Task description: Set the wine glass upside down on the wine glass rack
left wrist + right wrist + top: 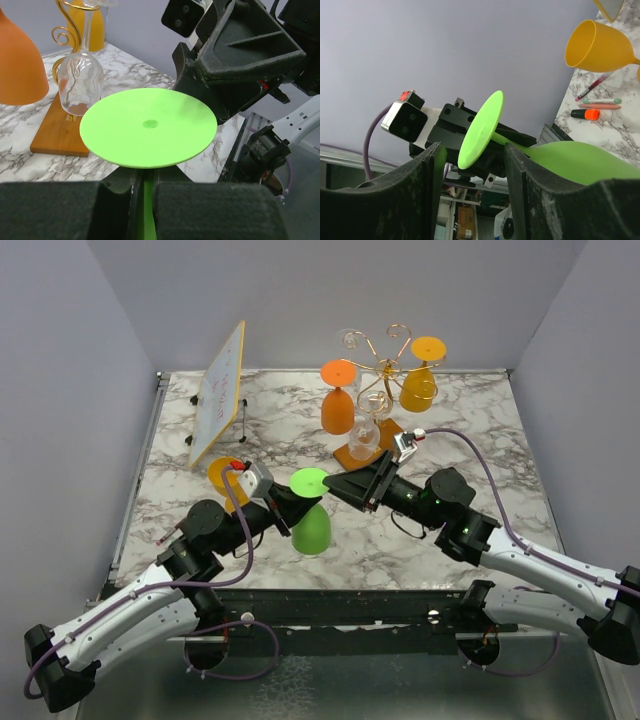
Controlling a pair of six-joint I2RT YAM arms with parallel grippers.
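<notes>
Left gripper (292,505) is seen clamped on the stem of the green wine glass (312,528), which is held inverted, foot up, over the marble table (470,440) near its middle. At the glass's 3 o'clock, the right gripper (338,486) is held with jaws apart, the green foot framed between them. The gold wine glass rack (385,368) is set at 1 o'clock, hung with three glasses (338,405).

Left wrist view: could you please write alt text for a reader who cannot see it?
A green wine glass, upside down, is gripped by its stem in the left claw, its round foot filling mid-frame. The open right claw is close behind at upper right; at left, a clear glass and an orange glass hang inverted on the wine glass rack.
</notes>
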